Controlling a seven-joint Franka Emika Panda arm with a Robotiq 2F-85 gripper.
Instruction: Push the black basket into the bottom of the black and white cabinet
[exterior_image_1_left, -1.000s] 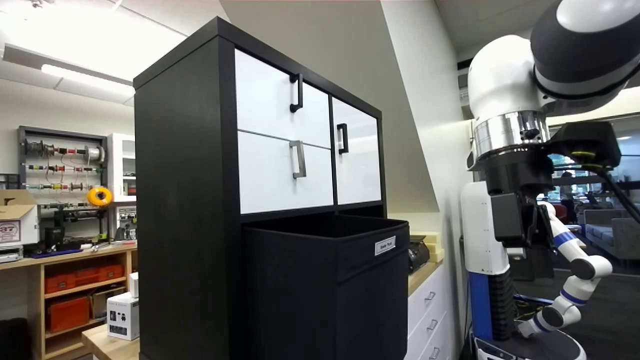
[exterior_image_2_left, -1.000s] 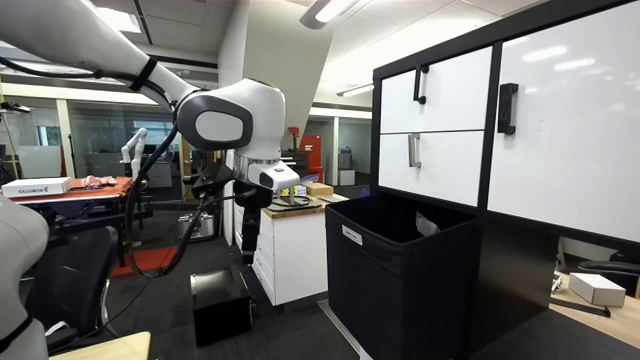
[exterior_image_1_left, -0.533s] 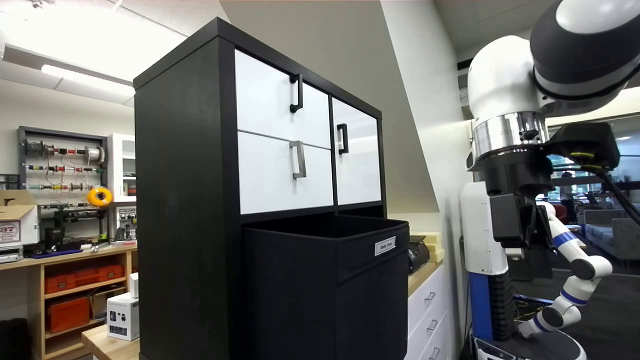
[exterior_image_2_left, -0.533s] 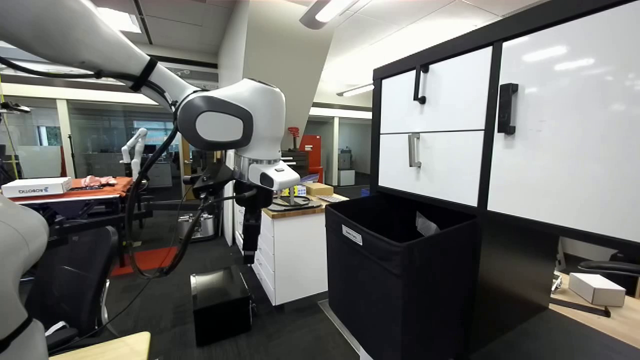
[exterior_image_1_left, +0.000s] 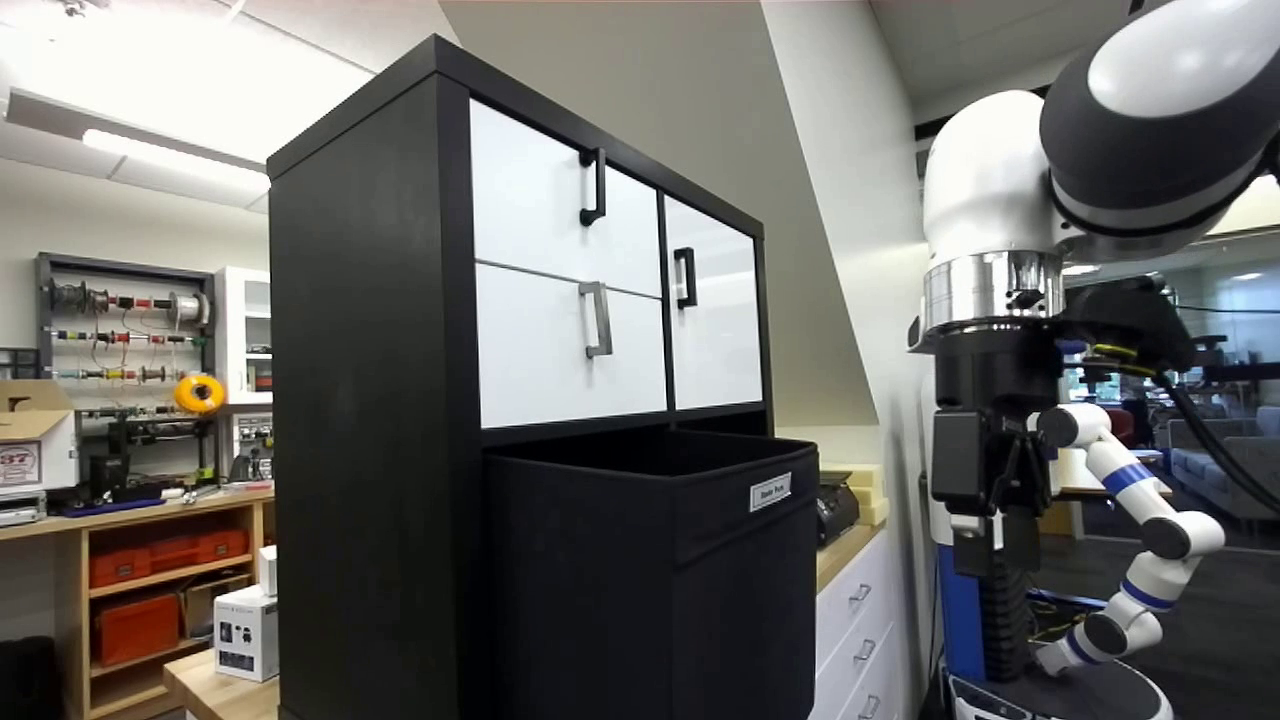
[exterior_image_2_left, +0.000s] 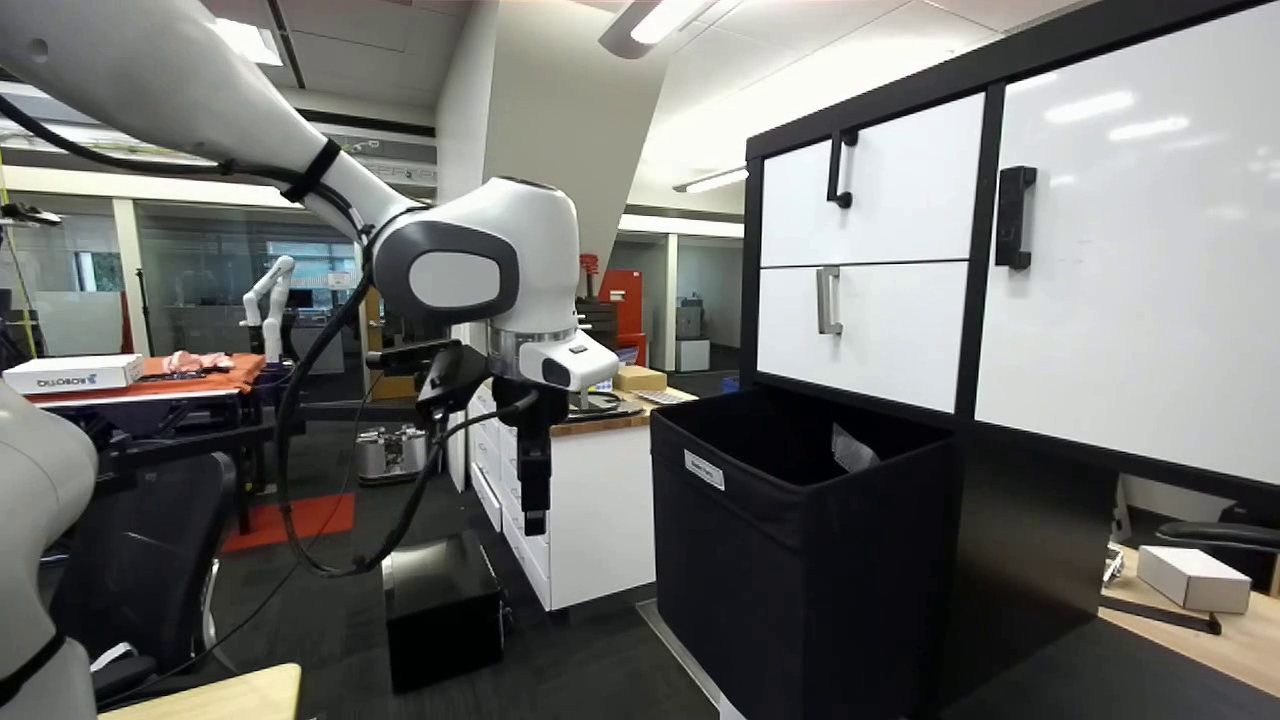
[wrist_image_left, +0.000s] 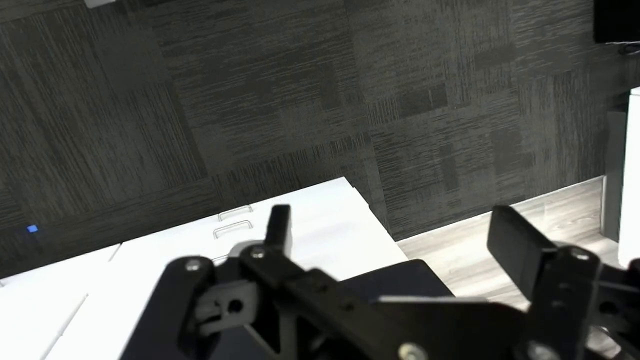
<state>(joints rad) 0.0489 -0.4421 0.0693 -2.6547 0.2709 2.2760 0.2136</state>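
The black basket (exterior_image_1_left: 650, 590) sticks out of the lower part of the black and white cabinet (exterior_image_1_left: 360, 400), below its white fronts. In an exterior view, the basket (exterior_image_2_left: 735, 570) stands well forward of the cabinet (exterior_image_2_left: 870, 330), its white label facing the robot's side. A pale crumpled piece shows inside it. My gripper (exterior_image_2_left: 536, 505) points down in front of the basket, apart from it; it also shows in an exterior view (exterior_image_1_left: 995, 530). In the wrist view my gripper (wrist_image_left: 395, 235) is open, with nothing between its fingers. The basket's far end inside the cabinet is hidden.
A white drawer unit (exterior_image_2_left: 600, 520) with a wooden top stands behind my gripper. A black box (exterior_image_2_left: 440, 610) lies on the floor, near a black chair (exterior_image_2_left: 140, 550). A wooden table (exterior_image_2_left: 1250, 625) bears a white box (exterior_image_2_left: 1195, 580) beside the cabinet.
My arm and gripper have moved toward the basket, mostly in the last half second. The basket and cabinet have not moved.
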